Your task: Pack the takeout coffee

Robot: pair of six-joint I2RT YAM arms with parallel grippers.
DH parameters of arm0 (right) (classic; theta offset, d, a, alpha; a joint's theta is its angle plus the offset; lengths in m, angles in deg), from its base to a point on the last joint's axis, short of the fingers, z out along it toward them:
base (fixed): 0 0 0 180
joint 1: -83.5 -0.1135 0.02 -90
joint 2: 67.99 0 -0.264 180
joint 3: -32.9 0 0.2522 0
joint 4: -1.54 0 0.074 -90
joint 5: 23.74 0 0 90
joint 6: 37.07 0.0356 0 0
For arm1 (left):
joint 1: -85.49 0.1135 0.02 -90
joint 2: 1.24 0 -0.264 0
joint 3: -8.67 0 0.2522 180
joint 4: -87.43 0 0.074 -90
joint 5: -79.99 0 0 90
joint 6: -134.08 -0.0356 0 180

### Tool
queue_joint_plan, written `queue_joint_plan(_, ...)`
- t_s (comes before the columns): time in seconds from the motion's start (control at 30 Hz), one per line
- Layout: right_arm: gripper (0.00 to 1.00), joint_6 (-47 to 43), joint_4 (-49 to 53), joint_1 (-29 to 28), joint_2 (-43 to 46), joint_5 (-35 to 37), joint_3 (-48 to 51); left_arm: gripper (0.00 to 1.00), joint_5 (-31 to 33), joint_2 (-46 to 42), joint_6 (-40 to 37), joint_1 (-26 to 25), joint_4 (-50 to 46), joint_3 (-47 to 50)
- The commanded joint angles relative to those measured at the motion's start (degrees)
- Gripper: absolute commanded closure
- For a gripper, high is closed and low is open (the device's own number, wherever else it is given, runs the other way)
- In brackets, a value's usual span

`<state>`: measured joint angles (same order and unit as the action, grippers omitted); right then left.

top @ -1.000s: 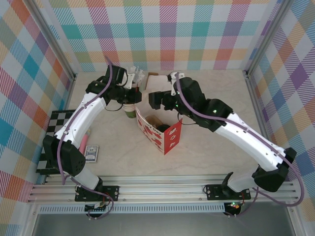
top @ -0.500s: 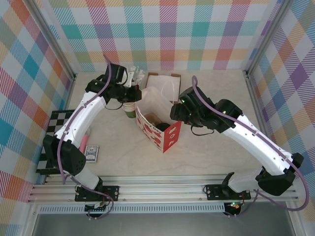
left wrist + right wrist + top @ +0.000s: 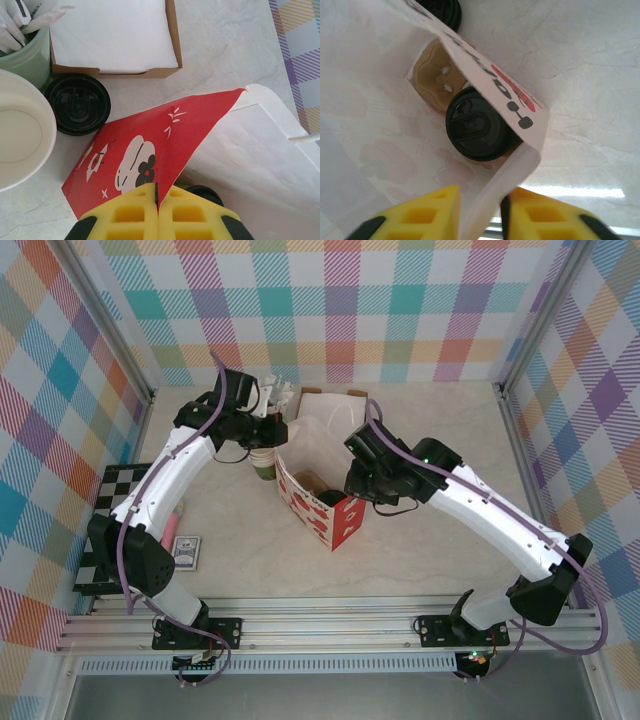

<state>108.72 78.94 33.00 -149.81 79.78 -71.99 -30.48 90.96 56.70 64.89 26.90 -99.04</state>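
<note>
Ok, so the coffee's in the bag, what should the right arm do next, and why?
Probably close the right gripper firmly on the paper bag rim that sits between its fingers. The takeout coffee is already inside, and the left gripper is shut on the bag's red side, so a second grip would let both arms handle the mouth.
</note>
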Motion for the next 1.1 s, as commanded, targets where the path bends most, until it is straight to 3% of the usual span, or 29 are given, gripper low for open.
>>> queue_joint_plan(0.0,0.82,-1.6,-2.9,1.2,1.8,-0.8,1.4,1.0,-1.2,-0.9,1.2,-0.5,-0.2,0.0)
queue_joint_plan(0.13,0.88,-4.3,-4.0,3.0,0.5,-1.3,1.0,1.0,-1.1,-2.9,1.4,-0.5,0.0,1.5)
queue_joint_plan(0.17,0.89,-5.4,-3.4,3.8,-0.1,-0.9,0.3,0.96,-1.4,-3.6,1.3,-0.4,0.1,1.9)
queue_joint_plan(0.23,0.91,-8.1,-2.3,5.3,-0.8,0.0,-1.1,0.69,-3.1,-5.1,0.8,-0.3,1.2,3.1)
queue_joint_plan(0.27,0.95,-10.1,-2.0,6.2,-0.9,0.5,-1.8,0.47,-4.0,-6.1,0.6,-0.1,1.8,3.8)
queue_joint_plan(0.3,0.96,-12.4,-1.9,7.3,-1.0,0.6,-2.3,0.32,-4.6,-7.3,0.6,0.2,2.6,4.6)
queue_joint_plan(0.4,0.97,-18.9,-1.8,10.8,-1.3,-0.6,-3.5,0.12,-4.7,-10.7,1.3,1.5,4.4,6.4)
queue_joint_plan(0.6,0.97,-27.9,-2.5,17.6,-3.0,1.3,-5.2,0.0,-1.4,-16.1,2.2,2.2,7.3,8.9)
queue_joint_plan(0.8,0.97,-34.6,-4.8,26.3,-6.9,-3.8,-8.3,0.0,15.5,-15.0,6.7,2.4,5.5,6.4)
queue_joint_plan(1.07,0.94,-38.8,4.2,34.5,-16.2,-7.5,-19.4,0.02,22.7,-9.8,6.8,2.5,5.0,1.3)
